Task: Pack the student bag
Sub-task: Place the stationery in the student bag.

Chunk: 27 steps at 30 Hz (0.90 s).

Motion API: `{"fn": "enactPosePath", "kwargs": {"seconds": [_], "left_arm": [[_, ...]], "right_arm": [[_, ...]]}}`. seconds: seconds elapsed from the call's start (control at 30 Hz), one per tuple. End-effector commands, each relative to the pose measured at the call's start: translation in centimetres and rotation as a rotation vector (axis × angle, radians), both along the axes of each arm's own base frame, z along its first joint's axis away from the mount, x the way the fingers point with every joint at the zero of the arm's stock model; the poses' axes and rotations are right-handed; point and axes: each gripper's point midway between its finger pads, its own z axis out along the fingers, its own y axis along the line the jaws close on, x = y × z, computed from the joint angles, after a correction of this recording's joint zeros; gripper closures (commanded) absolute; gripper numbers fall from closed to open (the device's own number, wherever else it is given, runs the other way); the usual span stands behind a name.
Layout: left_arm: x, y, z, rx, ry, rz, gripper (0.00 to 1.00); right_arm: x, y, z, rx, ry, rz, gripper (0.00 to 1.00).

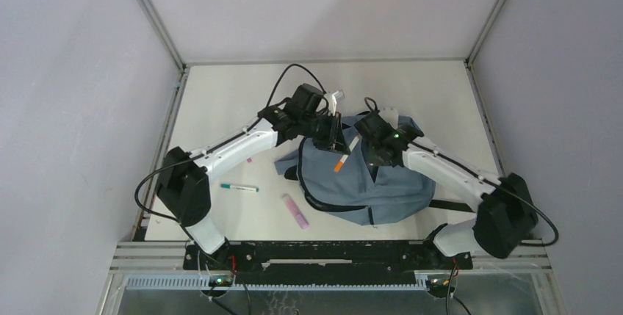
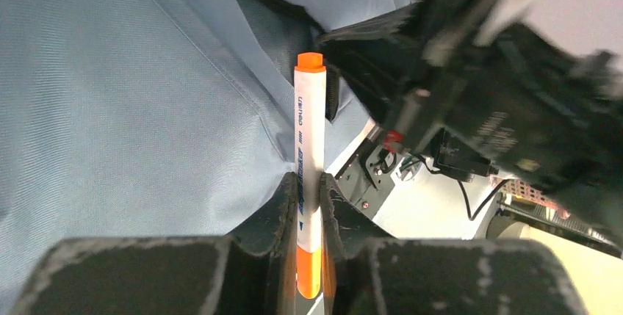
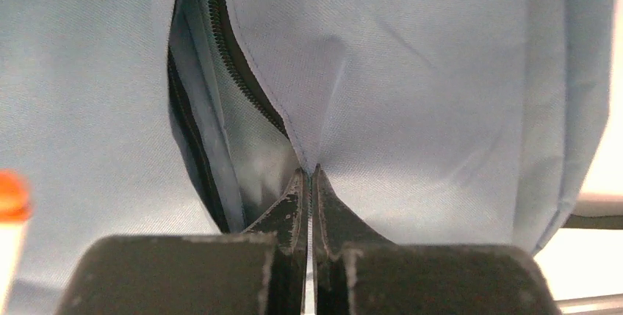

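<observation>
White arm links (image 1: 235,146), black joints (image 1: 184,190), black cables (image 1: 296,64), scuffed, perhaps rubbery jaws

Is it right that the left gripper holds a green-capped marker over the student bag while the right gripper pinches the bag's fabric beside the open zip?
No: the left wrist view shows the marker in the left gripper is orange-capped, not green. Otherwise right: it hangs over the student bag, and the right gripper pinches fabric beside the open zip.
</observation>
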Motion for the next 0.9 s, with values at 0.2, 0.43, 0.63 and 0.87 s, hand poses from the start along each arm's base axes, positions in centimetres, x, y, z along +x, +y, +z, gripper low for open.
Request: {"fn": "enactPosePath", "kwargs": {"seconds": [0.2,0.43,0.63,0.87], "left_arm": [[-1.1,-3.8,3.0,-0.166,0.044,-0.075,1.0],[0.1,-4.9,0.0,-0.121,0.159,0.033,1.0],[2.0,-6.8,-1.1,-0.143,0.269,0.145,1.0],[4.6,-8.9,-3.9,-0.149,0.342,0.258,1.0]], "right_arm": [[-0.3,-0.7,5.7,0.174,-0.157,-0.075,1.0],[-0.5,-0.2,5.9,0.216,-0.158,-0.066,1.0],[-0.6,0.0,5.9,0.224,-0.162,-0.062,1.0],[-1.0,0.6,5.6,0.244,-0.155,-0.06,1.0]]}}
